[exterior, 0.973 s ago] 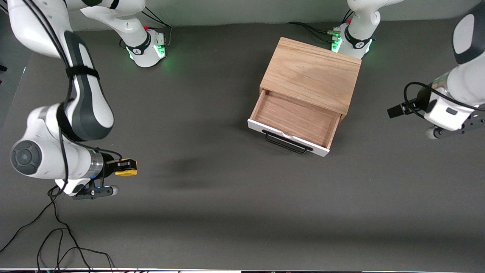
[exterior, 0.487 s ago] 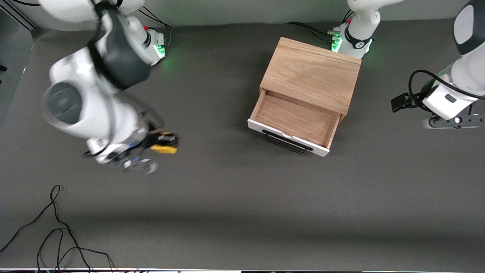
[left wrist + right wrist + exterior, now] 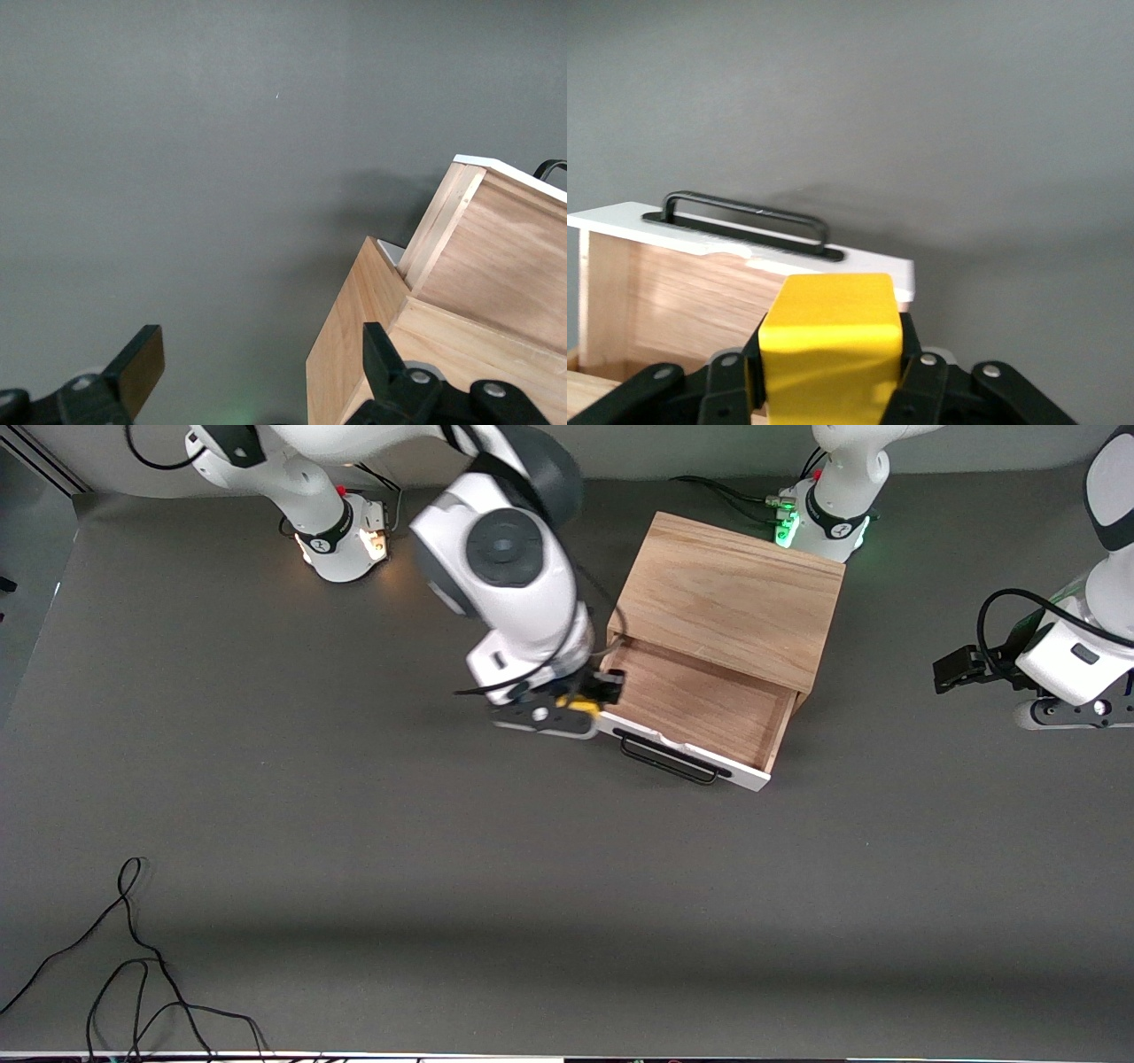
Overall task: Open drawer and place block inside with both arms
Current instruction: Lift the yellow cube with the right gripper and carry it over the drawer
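The light wooden box (image 3: 731, 598) stands near the left arm's base. Its drawer (image 3: 700, 700) is pulled open toward the front camera, showing a bare wooden interior, a white front panel (image 3: 753, 778) and a black wire handle (image 3: 669, 757). My right gripper (image 3: 592, 698) is shut on the yellow block (image 3: 580, 706) over the drawer's corner toward the right arm's end. In the right wrist view the block (image 3: 831, 341) sits between the fingers above the drawer's front panel (image 3: 620, 220) and handle (image 3: 744, 217). My left gripper (image 3: 952, 671) is open and empty, beside the box (image 3: 350, 354).
A loose black cable (image 3: 133, 957) lies on the dark grey table (image 3: 443, 868) near the front edge at the right arm's end. The arm bases (image 3: 341, 531) stand along the table's back edge, the left arm's base (image 3: 819, 514) close to the box.
My right arm has swung from the right arm's end of the table to the drawer's corner, carrying the yellow block. My left gripper has drifted slightly away from the box.
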`<state>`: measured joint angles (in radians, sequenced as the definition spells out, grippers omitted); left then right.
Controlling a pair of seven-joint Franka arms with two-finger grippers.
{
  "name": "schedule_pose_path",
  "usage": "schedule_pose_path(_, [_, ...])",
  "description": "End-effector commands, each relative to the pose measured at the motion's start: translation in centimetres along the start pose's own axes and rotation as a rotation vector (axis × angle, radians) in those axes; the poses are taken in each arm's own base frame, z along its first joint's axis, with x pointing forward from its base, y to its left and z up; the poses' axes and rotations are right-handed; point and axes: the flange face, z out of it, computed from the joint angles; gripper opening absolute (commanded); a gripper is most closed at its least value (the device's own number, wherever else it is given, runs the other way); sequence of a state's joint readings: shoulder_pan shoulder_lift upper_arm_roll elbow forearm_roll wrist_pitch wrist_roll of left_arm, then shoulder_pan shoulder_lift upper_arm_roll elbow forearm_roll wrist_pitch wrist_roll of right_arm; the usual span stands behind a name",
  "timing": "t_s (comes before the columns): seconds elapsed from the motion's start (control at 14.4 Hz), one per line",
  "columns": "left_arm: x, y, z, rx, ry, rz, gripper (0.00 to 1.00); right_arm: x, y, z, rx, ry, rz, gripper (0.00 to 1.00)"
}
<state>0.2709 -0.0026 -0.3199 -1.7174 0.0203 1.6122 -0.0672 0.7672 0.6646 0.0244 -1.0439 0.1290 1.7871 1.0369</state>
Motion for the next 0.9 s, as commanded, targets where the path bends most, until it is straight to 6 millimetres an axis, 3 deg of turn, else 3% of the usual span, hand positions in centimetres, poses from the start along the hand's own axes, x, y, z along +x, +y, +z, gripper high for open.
schedule_pose_path(0.0, [0.4, -0.1, -0.9, -0.014, 0.016, 0.021, 1.0, -2.0, -2.9, 2.5, 0.04, 0.019, 0.06, 0.17])
schedule_pose_path(0.28, [0.4, 0.0, -1.4, -0.013, 0.027, 0.022, 1.0, -4.5, -5.1, 8.1, 0.049, 0.023, 0.126, 0.17])
schedule_pose_path(0.42, [0.4, 1.0, -1.3, -0.01, 0.028, 0.039, 1.0, -5.7, -6.0, 10.3, 0.061, 0.023, 0.166, 0.17])
schedule_pose_path(0.63, [0.5, 0.6, -1.3, -0.01, 0.029, 0.031, 1.0, -6.0, -6.1, 12.8, 0.045, 0.015, 0.199, 0.17])
schedule_pose_path(0.83, [0.6, 0.7, -1.4, -0.01, 0.036, 0.034, 1.0, -5.8, -6.2, 14.1, 0.06, 0.015, 0.24, 0.17])
